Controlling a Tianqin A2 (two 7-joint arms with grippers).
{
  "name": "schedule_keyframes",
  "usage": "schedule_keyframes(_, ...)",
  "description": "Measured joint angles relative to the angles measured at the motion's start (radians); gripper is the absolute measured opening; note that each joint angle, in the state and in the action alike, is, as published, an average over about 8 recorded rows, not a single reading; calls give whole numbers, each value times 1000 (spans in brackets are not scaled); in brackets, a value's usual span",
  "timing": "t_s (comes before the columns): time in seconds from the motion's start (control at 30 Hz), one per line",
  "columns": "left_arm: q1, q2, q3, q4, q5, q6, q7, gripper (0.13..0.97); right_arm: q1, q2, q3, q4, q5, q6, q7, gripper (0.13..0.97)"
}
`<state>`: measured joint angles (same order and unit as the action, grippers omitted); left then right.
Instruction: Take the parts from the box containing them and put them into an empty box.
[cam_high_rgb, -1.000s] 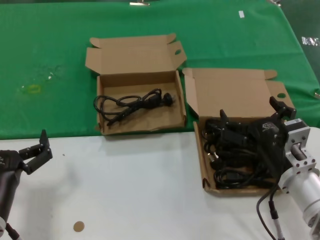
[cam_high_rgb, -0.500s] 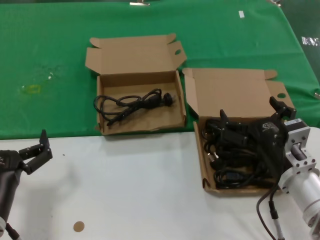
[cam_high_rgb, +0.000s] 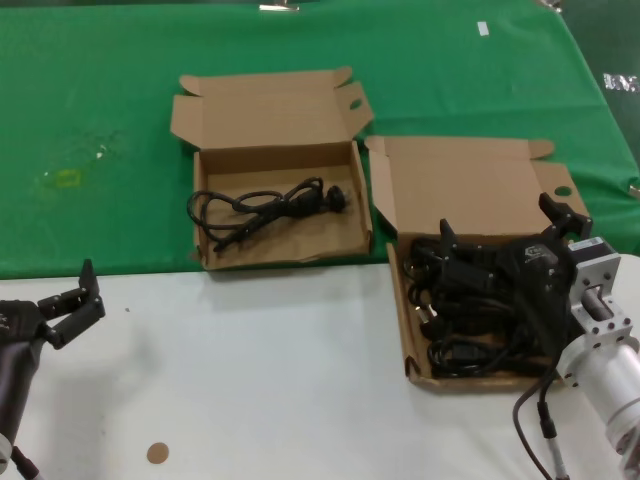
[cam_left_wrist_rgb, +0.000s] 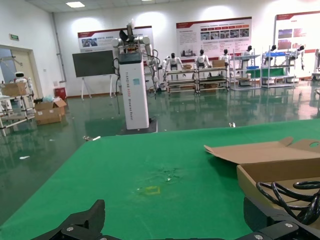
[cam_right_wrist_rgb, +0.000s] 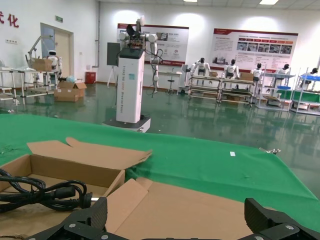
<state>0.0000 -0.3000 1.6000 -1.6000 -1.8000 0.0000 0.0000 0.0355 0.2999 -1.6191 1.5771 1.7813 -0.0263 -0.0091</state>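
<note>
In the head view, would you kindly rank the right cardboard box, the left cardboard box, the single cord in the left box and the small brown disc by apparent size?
1. Right box, though it sits nearer the camera, so its lead over the left box is unsure.
2. Left box.
3. Single cord.
4. Brown disc, clearly smallest.

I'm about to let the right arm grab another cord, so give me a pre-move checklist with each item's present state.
1. Right hand open over the full box: ok.
2. Cords still in the full box: ok.
3. Cord between the fingers: cannot tell.
4. Target box lid open: ok.
5. Target box empty: not ok, one cord lies inside.
6. Left hand parked above the white table, clear of both boxes: ok.
</note>
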Motion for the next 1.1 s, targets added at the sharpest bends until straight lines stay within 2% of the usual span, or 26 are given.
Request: schedule_keyframes(1.1,0,0,0,0,0,0,0,966,0,0,0,0,0,0,0,966)
